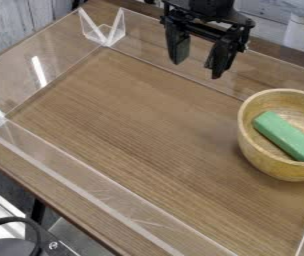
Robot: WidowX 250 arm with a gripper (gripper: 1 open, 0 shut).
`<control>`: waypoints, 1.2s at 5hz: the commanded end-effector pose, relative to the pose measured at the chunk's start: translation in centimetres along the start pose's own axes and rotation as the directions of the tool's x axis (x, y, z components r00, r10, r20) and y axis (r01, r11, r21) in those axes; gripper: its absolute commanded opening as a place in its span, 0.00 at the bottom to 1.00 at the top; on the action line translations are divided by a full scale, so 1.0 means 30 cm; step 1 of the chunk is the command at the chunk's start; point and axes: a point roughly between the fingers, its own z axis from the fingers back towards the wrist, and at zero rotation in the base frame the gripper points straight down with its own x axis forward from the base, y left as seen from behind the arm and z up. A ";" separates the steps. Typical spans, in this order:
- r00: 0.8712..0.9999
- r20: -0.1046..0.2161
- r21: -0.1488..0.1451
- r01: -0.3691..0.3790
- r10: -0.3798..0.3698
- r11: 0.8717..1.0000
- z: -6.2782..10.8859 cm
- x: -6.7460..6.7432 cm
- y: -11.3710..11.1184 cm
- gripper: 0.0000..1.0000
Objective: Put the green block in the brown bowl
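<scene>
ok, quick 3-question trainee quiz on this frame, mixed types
1. True or false: the block lies in the bowl.
2. The gripper fingers are: A) open and empty B) shut on the block C) out of view
3. Fill in: the gripper hangs above the ___, apart from the bowl.

Key: 1 true; 2 A; 3 table

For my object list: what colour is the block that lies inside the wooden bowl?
Light mint green. The block shows clearly in the camera view, lying in the tan wooden bowl.
</scene>
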 end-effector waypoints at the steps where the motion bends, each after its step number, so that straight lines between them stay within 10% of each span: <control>1: 1.000 0.012 0.026 -0.003 0.002 1.000 -0.008 0.015 0.073 1.00; 2: 1.000 0.021 0.044 -0.013 0.012 0.999 -0.050 0.042 0.153 0.00; 6: 0.996 -0.007 0.062 -0.087 0.087 0.994 -0.157 0.137 0.149 0.00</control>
